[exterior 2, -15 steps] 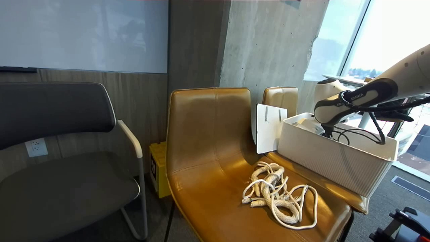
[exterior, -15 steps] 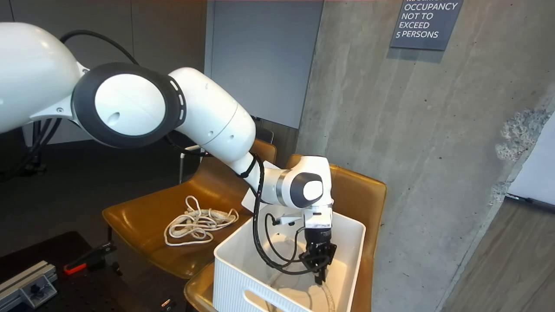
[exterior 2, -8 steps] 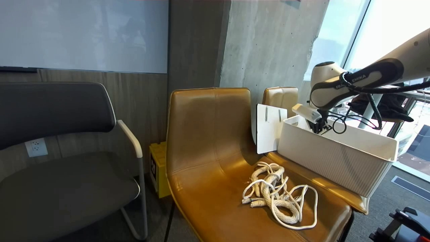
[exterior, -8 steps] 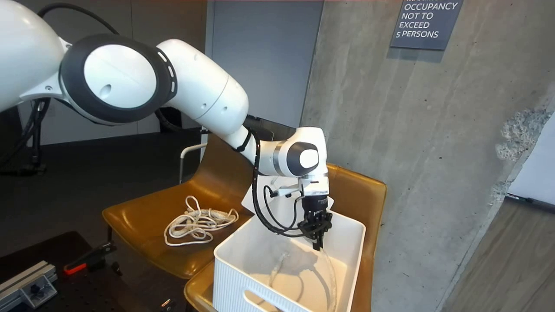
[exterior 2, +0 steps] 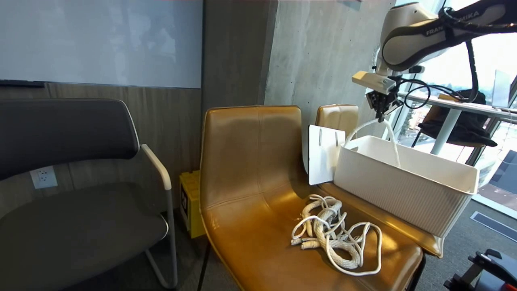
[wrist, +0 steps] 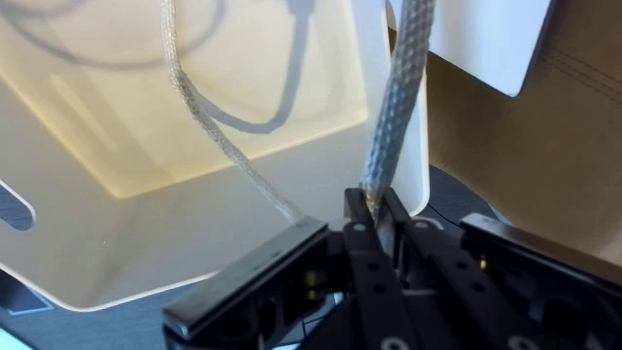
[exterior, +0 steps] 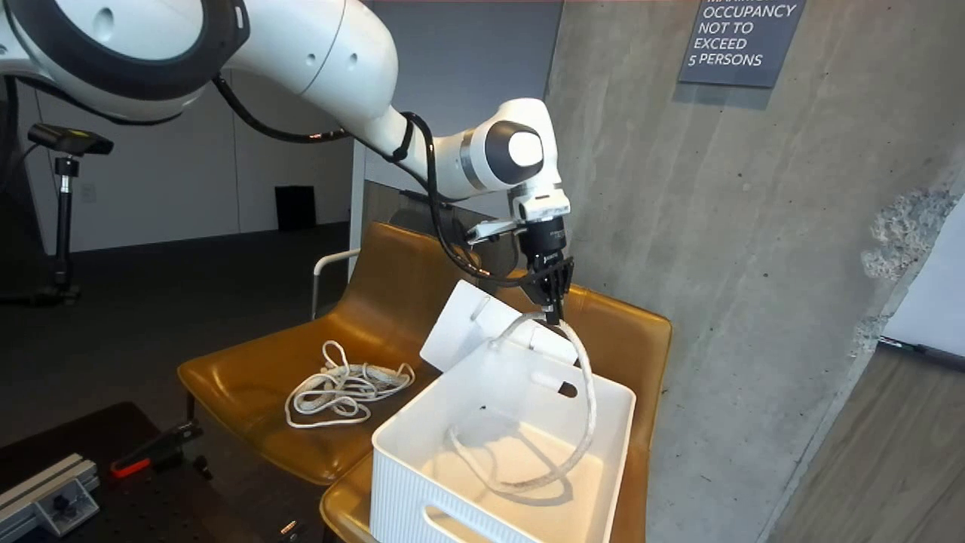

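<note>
My gripper [exterior: 554, 317] is above the far end of a white ribbed box [exterior: 401, 490], pointing down. It is shut on a white braided rope [exterior: 590, 407], which also shows in an exterior view [exterior 2: 394, 141]. In the wrist view the rope [wrist: 401, 92] runs out from between the fingertips of the gripper [wrist: 372, 198]. One side of the rope hangs into the box and curves along its floor. The other side arches down toward the far rim, beside a white board [exterior: 464, 324]. The box stands on a brown chair.
A tangle of white rope [exterior 2: 331, 238] lies on the neighbouring brown leather chair [exterior 2: 250, 153]. The white board leans between the chairs by the box. A dark chair [exterior 2: 80, 226], a yellow case [exterior 2: 194, 202] and a concrete wall [exterior: 754, 264] stand around. A red-and-black clamp [exterior: 151, 456] is at lower left.
My gripper has risen out of the box, lifting the rope with it into an arch above the rim. The box, the rope tangle and the board have not moved.
</note>
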Available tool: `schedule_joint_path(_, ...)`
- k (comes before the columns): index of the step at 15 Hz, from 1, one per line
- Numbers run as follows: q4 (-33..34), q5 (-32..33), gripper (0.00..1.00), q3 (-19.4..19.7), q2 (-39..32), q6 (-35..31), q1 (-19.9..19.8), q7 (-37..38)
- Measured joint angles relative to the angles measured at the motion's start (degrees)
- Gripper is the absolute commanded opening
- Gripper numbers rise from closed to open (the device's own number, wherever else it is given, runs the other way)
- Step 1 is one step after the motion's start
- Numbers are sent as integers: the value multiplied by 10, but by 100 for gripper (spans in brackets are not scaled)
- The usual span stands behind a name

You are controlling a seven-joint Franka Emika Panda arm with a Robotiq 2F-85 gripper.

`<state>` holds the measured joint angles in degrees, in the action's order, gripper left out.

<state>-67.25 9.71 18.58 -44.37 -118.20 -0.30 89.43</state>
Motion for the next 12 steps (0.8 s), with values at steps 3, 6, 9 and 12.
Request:
schedule_joint_path(3,-27,27,3,-3,58,0,27,1)
schedule_joint_path(6,-57,58,3,-16,114,1,73,22)
schedule_joint_path(9,-66,99,3,-42,152,5,126,57)
schedule_joint_path(12,-67,141,3,-76,171,11,178,95)
